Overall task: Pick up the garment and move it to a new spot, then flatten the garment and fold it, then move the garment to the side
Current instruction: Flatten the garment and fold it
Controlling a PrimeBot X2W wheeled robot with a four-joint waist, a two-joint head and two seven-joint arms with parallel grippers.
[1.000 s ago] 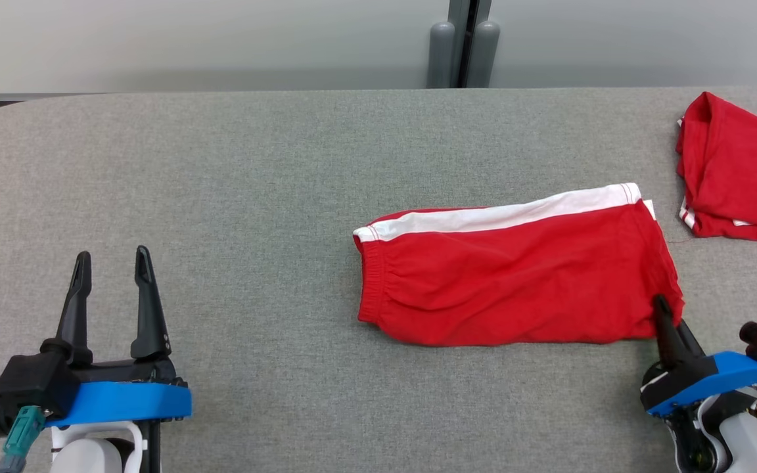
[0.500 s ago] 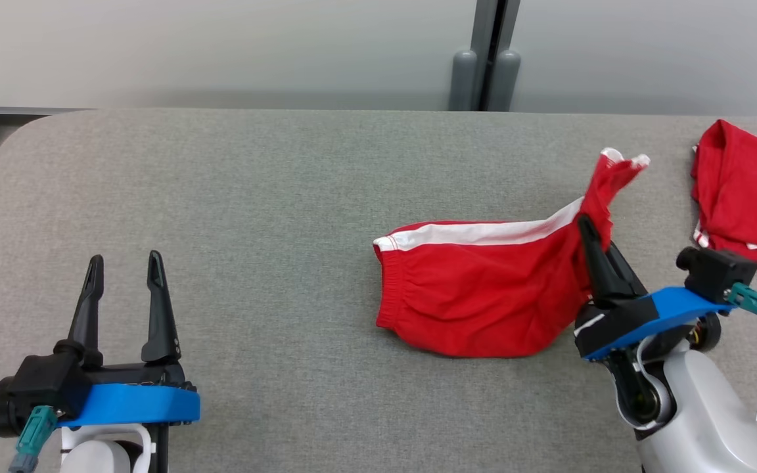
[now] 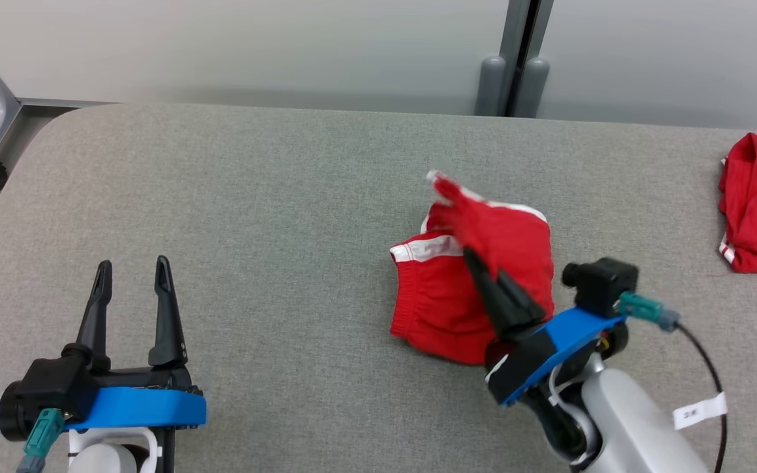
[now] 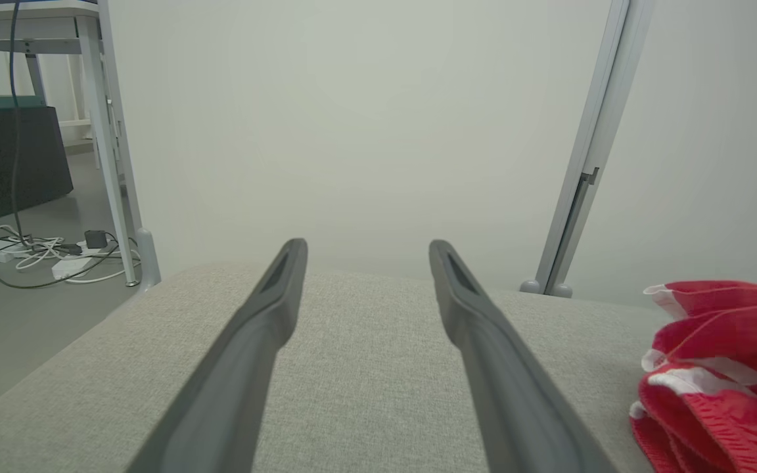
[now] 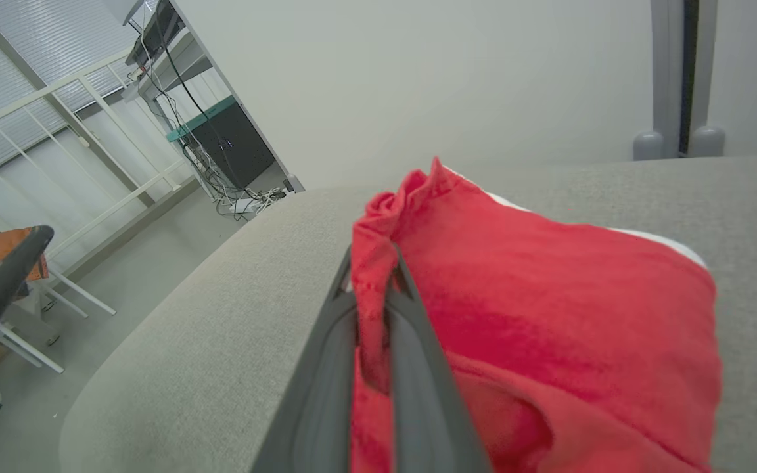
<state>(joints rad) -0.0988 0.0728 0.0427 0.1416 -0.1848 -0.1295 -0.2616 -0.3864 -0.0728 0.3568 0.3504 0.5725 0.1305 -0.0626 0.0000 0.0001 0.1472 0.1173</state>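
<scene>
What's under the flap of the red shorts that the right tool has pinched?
The right tool holds that flap above the rest of the red shorts, whose waistband end shows flat on the grey table. The layers beneath the flap are covered.

We see the surface (image 3: 253, 197) covered in grey woven cloth, matt and slightly coarse in its weave. The garment (image 3: 437, 309) is soft red cloth, matt, with a white cloth band and a puckered elastic waistband; a second red cloth piece (image 3: 756, 203) looks alike. The fingers (image 3: 161, 309) of the left gripper (image 3: 133, 263) and of the right gripper (image 3: 470, 257) look like dark matt plastic, smooth; the blue mounts (image 3: 135, 407) seem smooth plastic, the pale forearm shell (image 3: 628, 420) faintly glossy.
</scene>
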